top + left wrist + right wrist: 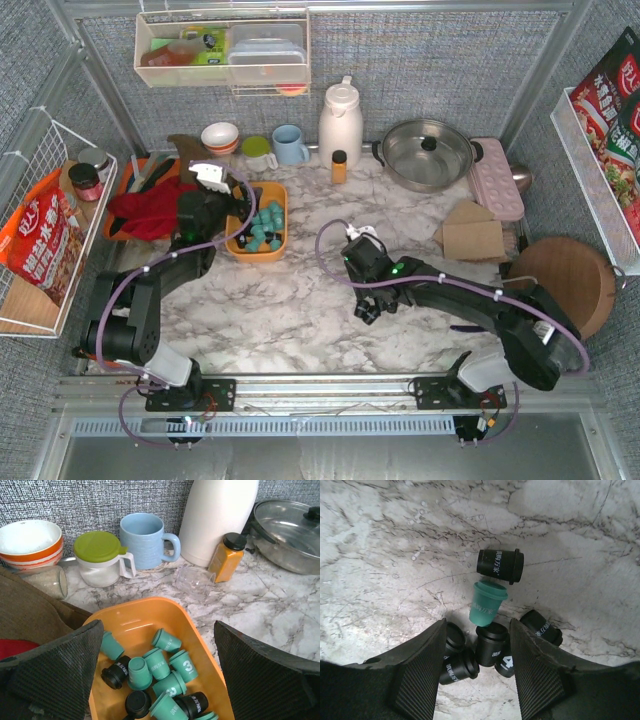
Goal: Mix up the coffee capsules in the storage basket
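A white marble-patterned tabletop [300, 310] with grey veins makes the floor of the cell. Grey woven fabric walls [420, 60] close in 3 sides, set in a silver metal frame [330, 388] whose rail runs along the near edge. A clear shelf bin [222, 50] hangs on the back wall, 1 white wire basket [45, 140] on the left wall and a white mesh rack [578, 150] on the right. The light is even and soft, with only faint shadows

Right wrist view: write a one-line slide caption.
Right gripper straddles black capsules beside one teal capsule on the marble table.
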